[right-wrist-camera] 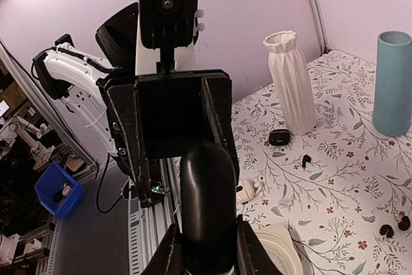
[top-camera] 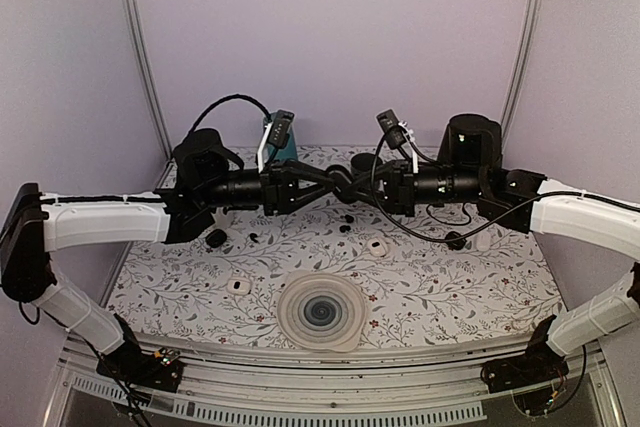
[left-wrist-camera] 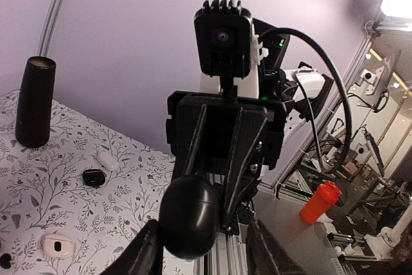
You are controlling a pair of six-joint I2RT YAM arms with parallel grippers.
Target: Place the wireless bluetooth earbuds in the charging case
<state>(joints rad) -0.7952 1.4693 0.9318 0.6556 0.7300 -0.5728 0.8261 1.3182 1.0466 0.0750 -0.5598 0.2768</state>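
A black oval charging case (right-wrist-camera: 207,210) is clamped upright between my right gripper's (right-wrist-camera: 207,249) fingers, in the air over the table's middle (top-camera: 341,187). My left gripper (left-wrist-camera: 206,249) faces it with jaws partly open. The closed case (left-wrist-camera: 188,217) sits between them, close to the left finger, with a gap to the right one. Two tiny black earbuds (top-camera: 346,223) lie on the cloth below the grippers. They also show in the right wrist view (right-wrist-camera: 394,227).
A ribbed round dish (top-camera: 320,312) lies front centre. Two white cases (top-camera: 237,286) (top-camera: 377,246) and two black cases (top-camera: 216,238) (top-camera: 456,240) lie around. A stemmed black bud (right-wrist-camera: 306,159), white vase (right-wrist-camera: 290,82), teal cylinder (right-wrist-camera: 393,82) and black cylinder (left-wrist-camera: 33,101) stand near.
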